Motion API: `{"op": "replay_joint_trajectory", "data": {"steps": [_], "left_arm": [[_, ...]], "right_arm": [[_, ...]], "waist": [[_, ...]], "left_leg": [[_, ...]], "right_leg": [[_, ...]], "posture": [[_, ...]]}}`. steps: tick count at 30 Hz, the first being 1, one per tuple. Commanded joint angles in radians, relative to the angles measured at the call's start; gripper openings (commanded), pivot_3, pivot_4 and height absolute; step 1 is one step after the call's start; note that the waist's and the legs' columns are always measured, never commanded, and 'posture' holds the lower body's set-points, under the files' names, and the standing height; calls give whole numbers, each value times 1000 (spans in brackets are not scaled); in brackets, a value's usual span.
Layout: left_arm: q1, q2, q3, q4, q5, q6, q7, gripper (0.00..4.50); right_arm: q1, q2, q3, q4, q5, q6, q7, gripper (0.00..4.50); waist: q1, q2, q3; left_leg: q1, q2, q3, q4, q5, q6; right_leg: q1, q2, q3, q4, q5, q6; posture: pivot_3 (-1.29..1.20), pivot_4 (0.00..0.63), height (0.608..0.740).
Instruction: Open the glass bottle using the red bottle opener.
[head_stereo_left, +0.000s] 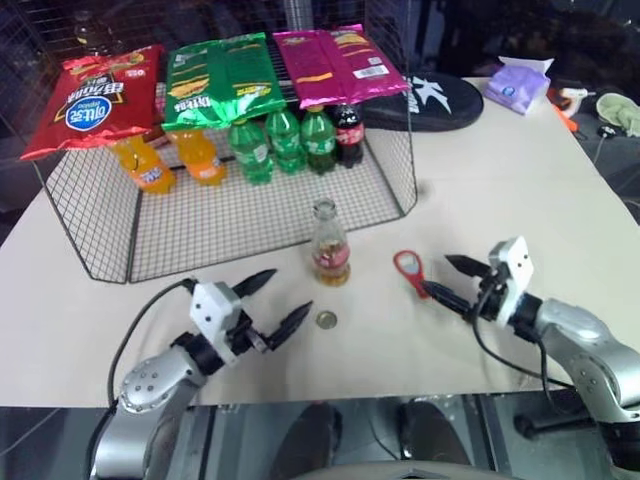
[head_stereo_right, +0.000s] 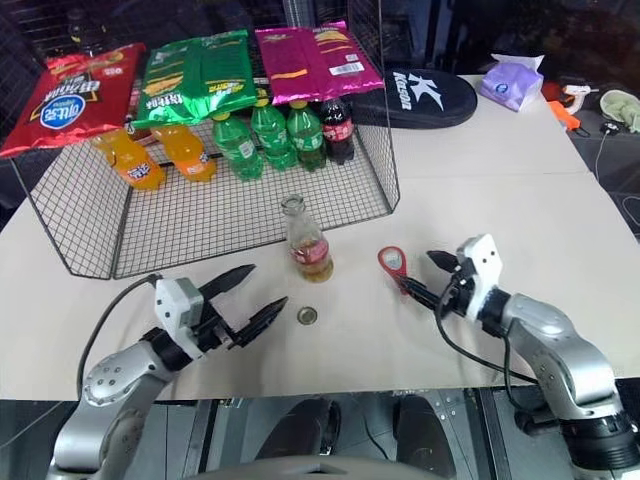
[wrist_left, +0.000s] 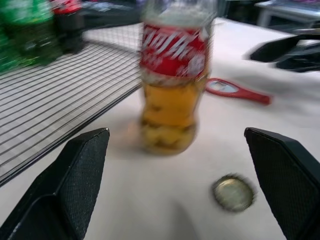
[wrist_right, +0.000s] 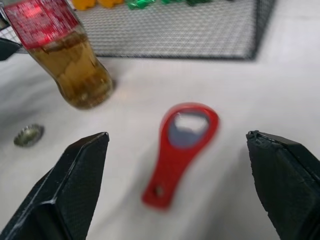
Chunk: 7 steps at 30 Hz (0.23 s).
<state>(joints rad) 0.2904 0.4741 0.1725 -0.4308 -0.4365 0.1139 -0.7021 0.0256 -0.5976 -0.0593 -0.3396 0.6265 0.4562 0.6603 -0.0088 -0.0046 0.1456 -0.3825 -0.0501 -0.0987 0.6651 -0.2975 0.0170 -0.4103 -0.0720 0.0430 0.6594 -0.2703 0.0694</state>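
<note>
Just one glass bottle (head_stereo_left: 329, 247), one red bottle opener (head_stereo_left: 410, 270).

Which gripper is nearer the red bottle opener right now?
Right. The right gripper sits open just beside the red bottle opener; the left gripper is open across the table, past the glass bottle.

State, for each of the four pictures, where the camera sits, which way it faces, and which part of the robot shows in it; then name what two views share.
Left eye: on the head, facing down over the table; both arms show.
Right eye: beside it, same scene.
Left wrist: on the left arm, facing the glass bottle between the open left gripper fingers.
Right wrist: on the right arm, facing the red bottle opener between the open right gripper fingers.
Shared: both wrist views show the bottle cap.
</note>
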Motion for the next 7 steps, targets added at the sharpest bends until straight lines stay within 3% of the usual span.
{"op": "replay_joint_trajectory", "data": {"steps": [1, 4, 7], "left_arm": [[35, 11, 62, 14, 6, 14, 34, 4500], [79, 33, 99, 47, 23, 17, 33, 4500], [122, 52, 135, 74, 39, -11, 13, 4500]], "right_arm": [[73, -20, -84, 21, -53, -158, 91, 4466], [131, -15, -144, 93, -93, -356, 203, 4466], [183, -53, -191, 145, -94, -400, 287, 4466]], "waist": [[0, 0, 0], [-3, 0, 0], [-4, 0, 0]], "left_leg": [[1, 0, 0, 0, 0, 0], [1, 0, 0, 0, 0, 0], [3, 0, 1, 2, 0, 1]], "right_leg": [[0, 0, 0, 0, 0, 0], [1, 1, 0, 0, 0, 0], [2, 1, 0, 2, 0, 0]], "posture": [[0, 150, 740], [0, 150, 740], [0, 150, 740]]}}
